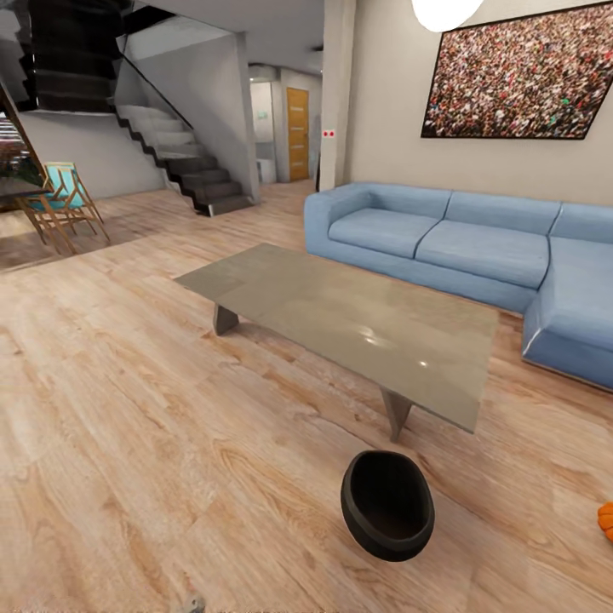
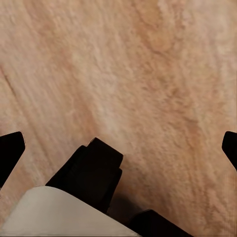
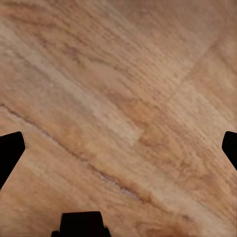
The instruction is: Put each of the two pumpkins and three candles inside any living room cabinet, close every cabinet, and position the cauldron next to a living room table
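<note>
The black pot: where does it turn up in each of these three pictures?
Head view: the black pot sits on the wooden floor, low and right of centre, just in front of the grey table.
Left wrist view: not in it; floor planks beyond the open tool.
Right wrist view: not in it; floor beyond the open tool.
Shared landmark: the wooden floor.

Matte black cauldron (image 1: 387, 504), orange pumpkin (image 1: 606, 520), blue sofa (image 1: 477, 243) (grey-beige table (image 1: 340, 319)), tan wood-grain floor (image 1: 128, 409).

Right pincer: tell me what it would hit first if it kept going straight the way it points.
The wooden floor. In the right wrist view the right pincer stands open with nothing between its fingertips, and only planks lie ahead; how far is unclear.
</note>
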